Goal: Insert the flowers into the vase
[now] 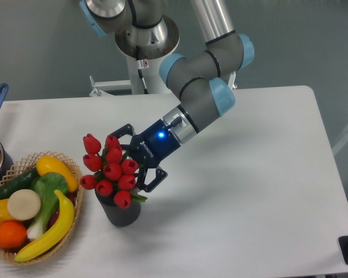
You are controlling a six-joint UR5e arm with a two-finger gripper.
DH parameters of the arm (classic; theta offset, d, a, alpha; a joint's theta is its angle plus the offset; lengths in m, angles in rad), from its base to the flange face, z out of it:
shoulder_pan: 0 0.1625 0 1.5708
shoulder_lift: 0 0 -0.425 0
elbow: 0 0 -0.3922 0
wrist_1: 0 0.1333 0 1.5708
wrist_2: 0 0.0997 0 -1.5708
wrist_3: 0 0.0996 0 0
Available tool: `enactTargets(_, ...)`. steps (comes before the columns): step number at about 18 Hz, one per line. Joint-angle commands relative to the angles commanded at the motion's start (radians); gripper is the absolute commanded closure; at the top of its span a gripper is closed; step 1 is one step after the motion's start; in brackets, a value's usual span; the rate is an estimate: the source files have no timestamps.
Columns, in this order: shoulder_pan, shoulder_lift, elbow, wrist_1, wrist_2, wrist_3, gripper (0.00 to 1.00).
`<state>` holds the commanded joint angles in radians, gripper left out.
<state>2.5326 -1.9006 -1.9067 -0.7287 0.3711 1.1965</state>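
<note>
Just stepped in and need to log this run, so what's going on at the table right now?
The robot arm's gripper is right beside a bunch of red tulips, the flowers, which stand in the dark vase near the table's front left. The fingers look spread around the bunch, but the blooms hide the contact, so I cannot tell if it is gripping. A woven basket of fruit and vegetables sits just left of the vase.
</note>
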Motion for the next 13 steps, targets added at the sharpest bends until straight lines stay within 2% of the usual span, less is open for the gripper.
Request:
enactTargets(7,-0.003,0.026,-0.003,-0.002,0.129,0.021,0.00)
enactTargets(10,0.002,0.047,-0.011,-0.005,0.137,0.021,0.00)
enactTargets(13,0.009,0.116,-0.025,-0.005,0.212,0.020,0.00)
